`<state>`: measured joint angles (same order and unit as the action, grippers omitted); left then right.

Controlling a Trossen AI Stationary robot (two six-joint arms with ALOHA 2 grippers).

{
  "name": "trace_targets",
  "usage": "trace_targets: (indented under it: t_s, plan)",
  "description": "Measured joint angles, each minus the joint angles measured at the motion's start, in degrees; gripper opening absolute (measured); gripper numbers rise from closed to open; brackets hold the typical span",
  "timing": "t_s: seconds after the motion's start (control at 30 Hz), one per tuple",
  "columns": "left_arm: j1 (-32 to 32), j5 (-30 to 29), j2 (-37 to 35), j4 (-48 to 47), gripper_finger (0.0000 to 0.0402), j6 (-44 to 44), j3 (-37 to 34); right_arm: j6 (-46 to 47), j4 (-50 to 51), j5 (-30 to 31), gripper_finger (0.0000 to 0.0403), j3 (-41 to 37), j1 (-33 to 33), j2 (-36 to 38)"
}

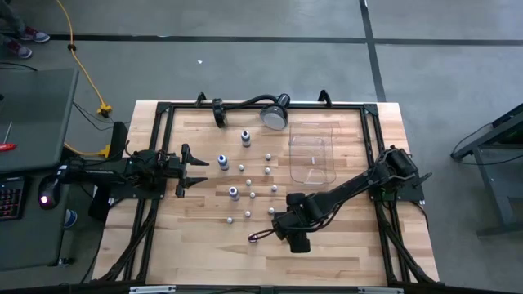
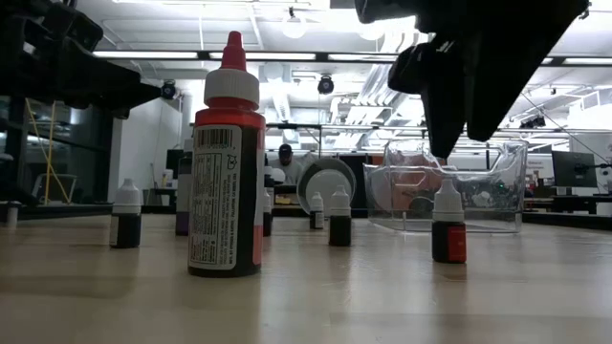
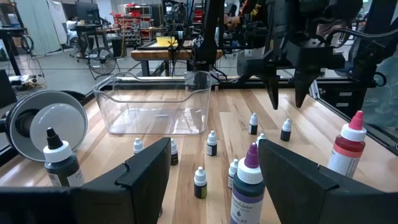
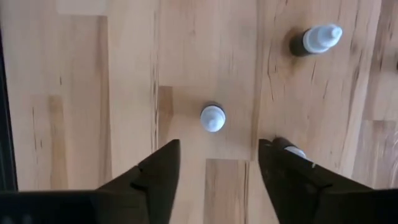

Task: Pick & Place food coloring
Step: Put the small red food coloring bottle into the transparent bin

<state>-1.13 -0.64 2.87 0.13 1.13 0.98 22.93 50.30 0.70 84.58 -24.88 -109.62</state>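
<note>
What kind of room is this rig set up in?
Most likely a robotics lab or workshop. The wooden table stands on a bare concrete floor; behind the clear tray are workbenches and stocked shelves, under open ceiling ducts.

Bright, even overhead light, soft shadows

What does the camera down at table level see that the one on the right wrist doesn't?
Only the low view shows the clear plastic tray, the round lamp head, a tall red bottle close up, and the room behind.

Only the right wrist view looks straight down on the wooden table, with a small bottle's white cap seen from above, just ahead of the gap between the open right gripper fingers.

Both show small white-capped food coloring bottles standing on the table, with the right gripper above them.
</note>
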Motion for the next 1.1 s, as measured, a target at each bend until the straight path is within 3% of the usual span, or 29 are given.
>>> trace_targets:
  t_s: [0.2, 0.37, 0.7, 0.9, 1.1]
  plan:
    - [0.01, 0.00, -0.01, 0.01, 0.0239, 0.00, 0.00, -4.91, -0.85, -0.61, 0.0238, 0.00, 0.00, -0.28]
    - [0.00, 0.00, 0.00, -0.01, 0.0239, 0.00, 0.01, -8.67, -2.19, -2.70, 0.0232, -0.02, -0.01, -2.23]
    - [0.01, 0.00, 0.00, 0.01, 0.0239, 0.00, 0.01, -13.69, -3.02, 0.34, 0.0216, -0.02, 0.02, -2.86]
    - [0.01, 0.00, 0.00, -0.01, 0.0239, 0.00, 0.01, -14.02, -4.11, -2.18, 0.0211, -0.11, 0.13, -5.53]
    - [0.01, 0.00, -0.01, 0.00, 0.0239, 0.00, 0.01, -14.02, -4.64, -0.13, 0.0210, -0.11, 0.13, -5.60]
